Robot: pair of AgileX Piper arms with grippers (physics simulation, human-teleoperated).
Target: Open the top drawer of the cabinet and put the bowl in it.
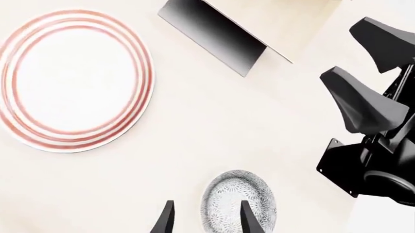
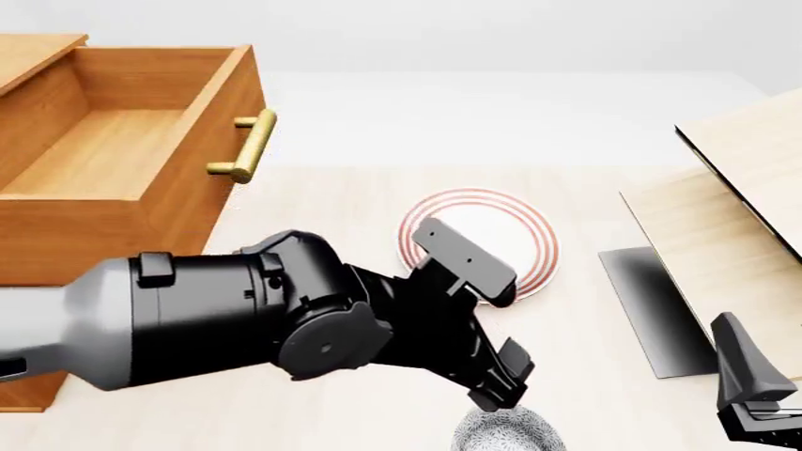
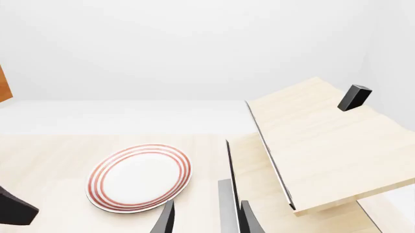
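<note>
Front view: top drawer point(image 2: 119, 155) of the cabinet point(image 2: 75, 244) is pulled out at upper left, open box facing up, nothing visible inside, brass handle point(image 2: 248, 146) on its front. Left arm point(image 2: 251, 315) crosses the lower middle, reaching fwd and down. Left gripper point(image 2: 501, 399) is right above the bowl point(image 2: 508, 434), which sits on the table point(image 2: 338, 202) at the bottom edge, only its speckled top showing. Red-ringed plate point(image 2: 501, 225) lies beyond the arm, mid-table. Pale wood panels point(image 2: 739, 216) w/ a dark grey sheet point(image 2: 652, 310) stand at right. Right gripper point(image 2: 752, 385) pokes in at lower right, well apart from the bowl.

Left wrist view: left gripper fingers point(image 1: 250, 219) are spread; one tip overlaps the bowl point(image 1: 230, 196) rim, the other is beside it. Can't tell if touching. Plate point(image 1: 75, 80) lies apart from the bowl. Right gripper point(image 1: 372, 73) shows at the side, its two fingers apart w/ nothing between.

Right wrist view: right gripper point(image 3: 204, 218) jaws spread, empty, pointing toward the panels point(image 3: 324, 141) and plate point(image 3: 139, 177). Bowl not in this view.
</note>
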